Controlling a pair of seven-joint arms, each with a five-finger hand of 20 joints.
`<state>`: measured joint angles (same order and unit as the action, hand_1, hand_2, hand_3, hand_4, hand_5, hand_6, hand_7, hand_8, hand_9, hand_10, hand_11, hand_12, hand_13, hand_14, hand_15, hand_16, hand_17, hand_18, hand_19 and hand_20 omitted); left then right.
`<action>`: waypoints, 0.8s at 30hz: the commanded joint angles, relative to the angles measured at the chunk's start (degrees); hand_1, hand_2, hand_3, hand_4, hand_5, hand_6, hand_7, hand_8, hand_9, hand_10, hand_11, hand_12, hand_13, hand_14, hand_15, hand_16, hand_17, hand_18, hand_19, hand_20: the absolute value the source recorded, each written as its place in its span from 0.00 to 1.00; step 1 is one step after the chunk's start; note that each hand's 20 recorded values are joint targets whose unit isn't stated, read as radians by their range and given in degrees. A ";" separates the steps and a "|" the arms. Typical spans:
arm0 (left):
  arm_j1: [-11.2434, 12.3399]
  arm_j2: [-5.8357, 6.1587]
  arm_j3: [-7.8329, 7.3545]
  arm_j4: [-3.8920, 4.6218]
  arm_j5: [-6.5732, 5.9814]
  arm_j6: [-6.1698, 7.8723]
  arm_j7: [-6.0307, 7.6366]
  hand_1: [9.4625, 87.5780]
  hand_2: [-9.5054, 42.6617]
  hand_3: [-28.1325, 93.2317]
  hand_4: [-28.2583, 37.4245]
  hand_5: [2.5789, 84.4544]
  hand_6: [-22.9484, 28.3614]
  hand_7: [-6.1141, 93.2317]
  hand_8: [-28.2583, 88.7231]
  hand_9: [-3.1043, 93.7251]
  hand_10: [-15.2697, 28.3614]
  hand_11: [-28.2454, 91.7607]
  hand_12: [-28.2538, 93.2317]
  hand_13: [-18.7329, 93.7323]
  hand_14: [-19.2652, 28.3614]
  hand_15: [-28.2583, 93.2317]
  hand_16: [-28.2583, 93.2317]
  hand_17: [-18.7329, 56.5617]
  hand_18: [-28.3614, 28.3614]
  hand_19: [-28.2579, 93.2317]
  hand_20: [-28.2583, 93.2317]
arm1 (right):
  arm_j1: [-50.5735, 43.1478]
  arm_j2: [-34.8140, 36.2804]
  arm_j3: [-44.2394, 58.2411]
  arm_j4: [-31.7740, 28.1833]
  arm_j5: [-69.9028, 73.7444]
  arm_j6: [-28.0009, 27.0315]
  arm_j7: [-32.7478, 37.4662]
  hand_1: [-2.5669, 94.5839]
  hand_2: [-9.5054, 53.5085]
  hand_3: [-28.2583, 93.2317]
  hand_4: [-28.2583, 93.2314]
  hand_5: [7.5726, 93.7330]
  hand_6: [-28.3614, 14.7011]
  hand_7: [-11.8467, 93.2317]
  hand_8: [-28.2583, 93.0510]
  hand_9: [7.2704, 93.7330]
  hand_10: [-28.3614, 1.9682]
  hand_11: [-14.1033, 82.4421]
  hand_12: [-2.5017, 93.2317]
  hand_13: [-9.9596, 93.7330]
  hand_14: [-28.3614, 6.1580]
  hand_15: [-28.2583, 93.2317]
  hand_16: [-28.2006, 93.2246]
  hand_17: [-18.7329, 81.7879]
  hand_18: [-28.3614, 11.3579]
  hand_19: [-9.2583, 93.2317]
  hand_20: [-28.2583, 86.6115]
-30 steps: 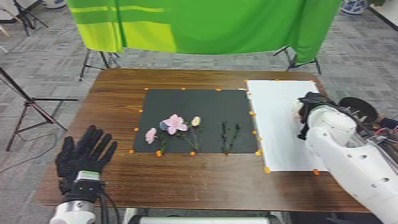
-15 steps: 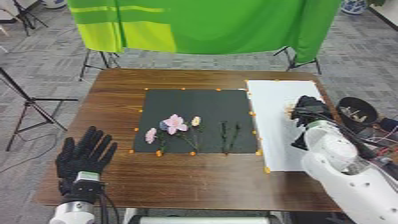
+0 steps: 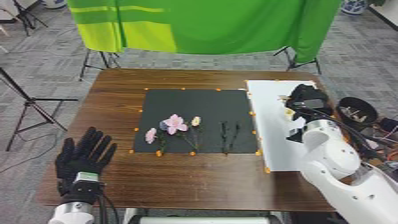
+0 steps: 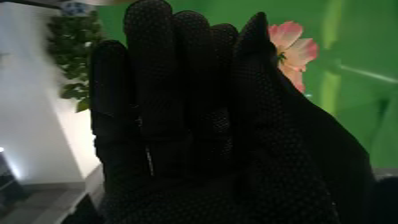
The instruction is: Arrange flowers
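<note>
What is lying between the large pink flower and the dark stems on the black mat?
A small pale flower lies there, as the head view shows.

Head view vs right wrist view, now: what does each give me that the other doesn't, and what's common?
Head view: brown table, black mat with a large pink flower and dark stems on it, white sheet, open left hand.

Right wrist view: green leafy plant, pink bloom with a yellowish centre; can't tell if it's held.

Both: right hand, green backdrop.
</note>
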<state>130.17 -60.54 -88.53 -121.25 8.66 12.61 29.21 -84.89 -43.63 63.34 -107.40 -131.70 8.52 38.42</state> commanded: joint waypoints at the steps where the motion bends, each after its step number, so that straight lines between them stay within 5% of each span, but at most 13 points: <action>1: 0.06 -0.29 -0.58 -0.09 0.34 0.07 -0.73 0.19 0.49 0.81 0.00 0.52 0.64 0.21 0.17 0.42 0.70 0.47 0.35 0.41 0.77 0.61 0.19 0.17 0.80 0.57 0.38 | 6.34 -7.60 -7.99 -0.66 -3.59 -0.32 -4.31 0.58 0.23 0.81 0.00 0.75 0.62 0.27 0.22 0.85 0.51 0.33 0.21 0.82 0.55 0.48 0.43 0.50 0.23 0.76 0.48; 15: -1.61 -0.05 0.32 0.57 0.56 -0.43 -2.50 0.19 0.49 0.81 0.00 0.52 0.64 0.21 0.17 0.42 0.70 0.47 0.35 0.41 0.77 0.61 0.19 0.17 0.80 0.57 0.38 | 10.51 -13.54 -17.71 2.40 -8.46 -8.42 -8.60 0.59 0.22 0.81 0.00 0.75 0.63 0.26 0.22 0.85 0.52 0.32 0.22 0.81 0.55 0.48 0.44 0.49 0.23 0.76 0.48; 24: -0.87 -0.17 0.01 0.15 0.00 0.08 -1.83 0.19 0.49 0.81 0.00 0.52 0.64 0.22 0.17 0.42 0.70 0.46 0.35 0.41 0.77 0.61 0.19 0.17 0.80 0.57 0.38 | 9.60 -10.39 -17.14 3.12 -11.73 -8.76 -4.58 0.59 0.21 0.81 0.00 0.74 0.63 0.26 0.22 0.84 0.51 0.32 0.22 0.81 0.55 0.48 0.44 0.49 0.23 0.76 0.48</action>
<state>128.58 -60.48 -88.41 -120.94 8.78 12.59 27.46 -74.76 -57.18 45.86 -105.18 -139.83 -0.41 30.37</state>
